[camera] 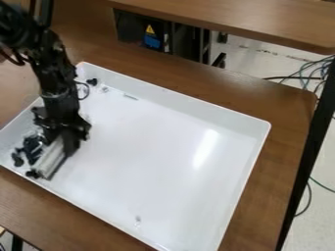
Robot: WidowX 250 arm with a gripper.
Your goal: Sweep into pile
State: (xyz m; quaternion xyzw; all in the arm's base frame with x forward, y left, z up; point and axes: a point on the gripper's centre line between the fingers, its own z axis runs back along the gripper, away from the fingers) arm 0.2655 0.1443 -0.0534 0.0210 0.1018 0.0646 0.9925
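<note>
My gripper (64, 137) hangs over the left end of the white tray (163, 162), shut on a pale, dark-edged sweeping tool (50, 161). The tool is tilted low at the tray floor near the front left wall. Beside it, on its left, a cluster of small dark pieces (29, 147) lies in the left corner, partly hidden by the arm and tool. One more dark piece (33, 174) is at the tool's lower end. In the far corner sit a small dark piece (91, 82) and a small clear one (105, 89).
A flat greyish piece (131, 97) lies near the tray's back wall, and a small clear item (138, 220) is near the front. The tray stands on a brown table (262, 206). Behind is another wooden tabletop (242, 22), with cables (314, 73) on the floor at right.
</note>
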